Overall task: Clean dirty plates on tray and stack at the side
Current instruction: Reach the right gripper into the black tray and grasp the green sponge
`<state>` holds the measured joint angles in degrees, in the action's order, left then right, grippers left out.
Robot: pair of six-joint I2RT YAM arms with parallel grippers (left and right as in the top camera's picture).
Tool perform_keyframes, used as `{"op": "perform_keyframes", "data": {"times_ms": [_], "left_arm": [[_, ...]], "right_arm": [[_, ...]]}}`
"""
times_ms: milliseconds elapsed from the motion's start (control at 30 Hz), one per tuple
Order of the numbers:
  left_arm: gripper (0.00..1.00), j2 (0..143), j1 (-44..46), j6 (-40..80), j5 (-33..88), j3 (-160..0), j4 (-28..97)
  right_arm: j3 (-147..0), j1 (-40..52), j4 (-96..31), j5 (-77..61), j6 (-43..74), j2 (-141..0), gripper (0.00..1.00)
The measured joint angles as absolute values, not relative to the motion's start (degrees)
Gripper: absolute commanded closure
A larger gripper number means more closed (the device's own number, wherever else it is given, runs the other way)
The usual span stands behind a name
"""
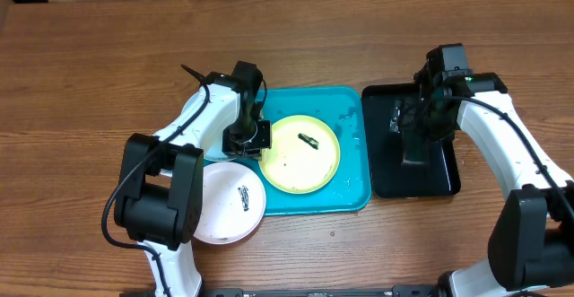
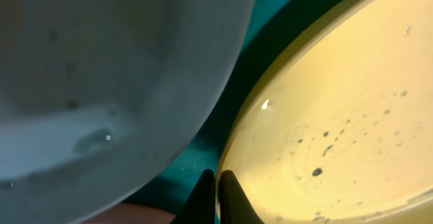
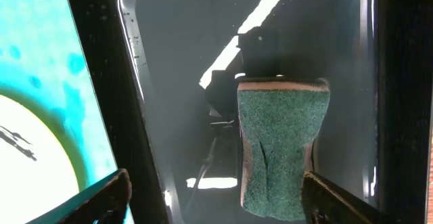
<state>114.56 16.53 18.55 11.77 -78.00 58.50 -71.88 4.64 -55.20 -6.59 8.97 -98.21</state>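
The yellow-green round plastic plate [image 1: 305,158] lies flat in the large turquoise-blue rectangular plastic tray [image 1: 352,109]. The white round plastic plate [image 1: 224,207] sits over the tray's front left corner. Both plates look light, stiff and slick with droplets, so the raised rim is probably the only sound hold. The left end effector [image 2: 216,197] has its fingers drawn together at the yellow-green rim; whether they pinch it is unclear. The right end effector [image 3: 216,200] is spread wide over the green scouring sponge [image 3: 281,149] in the narrow black tray [image 1: 439,176].
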Motion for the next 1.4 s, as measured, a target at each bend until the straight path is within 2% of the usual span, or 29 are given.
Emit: {"op": "perform_keyframes", "data": {"times_ms": [133,333,400,467,500,633,733,1033,1167,1400], "left_arm": [[0.94,114.56,16.53,15.42,11.77,-78.54,56.97],[0.78,114.56,17.61,11.25,11.27,-81.08,56.80],[0.71,114.56,18.15,10.70,11.27,-82.39,57.69],[0.53,114.56,18.81,10.57,11.25,-83.35,58.98],[0.50,114.56,19.03,10.59,11.27,-83.57,59.77],[0.52,114.56,19.49,12.03,11.00,-83.64,63.61],[0.59,114.56,19.49,13.93,10.13,-83.64,65.89],[0.60,114.56,20.93,18.09,9.04,-83.37,63.90],[0.67,114.56,21.41,18.63,8.93,-82.52,62.94],[0.67,114.56,21.41,20.43,6.59,-82.08,63.05]], "right_arm": [[-71.88,4.64,-56.03,-6.57,8.97,-98.21,0.14],[-71.88,4.64,-56.18,-6.57,8.97,-98.21,0.14],[-71.88,4.64,-56.21,-6.59,8.95,-98.21,0.14],[-71.88,4.64,-56.36,-6.59,8.95,-98.21,0.13],[-71.88,4.64,-56.55,-6.59,8.95,-98.21,0.13],[-71.88,4.64,-56.84,-6.57,8.95,-98.21,0.11],[-71.88,4.64,-57.14,-6.59,8.93,-98.21,0.11],[-71.88,4.64,-57.12,-6.57,8.97,-98.21,0.10],[-71.88,4.64,-57.14,-6.57,8.93,-98.21,0.10],[-71.88,4.64,-57.54,-6.55,8.97,-98.21,0.10]]}}
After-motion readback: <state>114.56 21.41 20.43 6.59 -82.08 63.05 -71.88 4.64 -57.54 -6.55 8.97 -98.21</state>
